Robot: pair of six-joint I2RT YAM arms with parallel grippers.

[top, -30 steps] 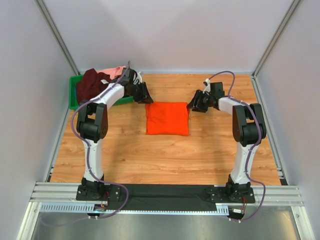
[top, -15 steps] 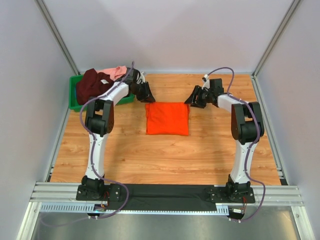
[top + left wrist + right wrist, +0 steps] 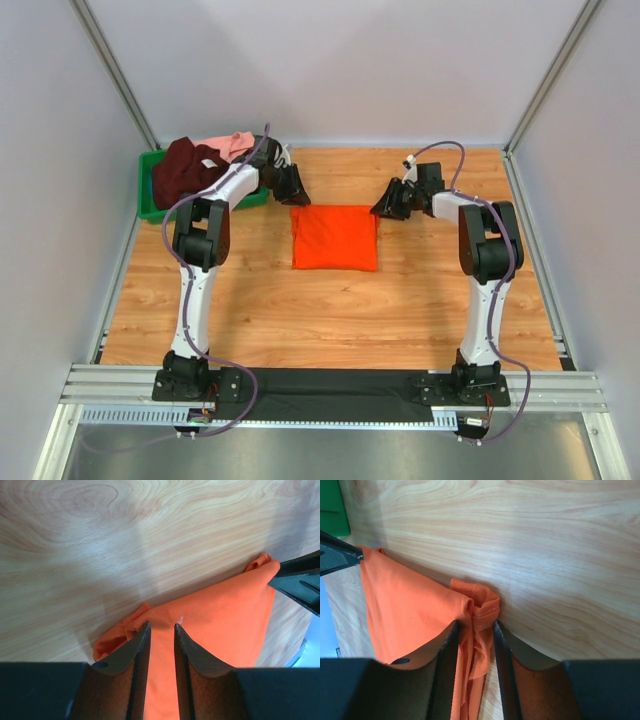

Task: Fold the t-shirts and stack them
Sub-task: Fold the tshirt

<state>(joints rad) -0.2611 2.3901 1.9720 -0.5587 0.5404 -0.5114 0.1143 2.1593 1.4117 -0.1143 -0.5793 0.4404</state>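
Fingers of our left gripper stood part open at the far left corner of the folded bright orange cloth t-shirt. Our right gripper pinched its bunched far right corner. The shirt lay on the wooden table.

Reaching well forward with the left arm and the right arm, elbows up, forearms turned in toward each other. Tipping the left gripper low, with its fingers drawn narrow over the orange t-shirt at the far left corner. Mirroring that with the right gripper, pinching bunched corner cloth. Holding the two grippers well apart.
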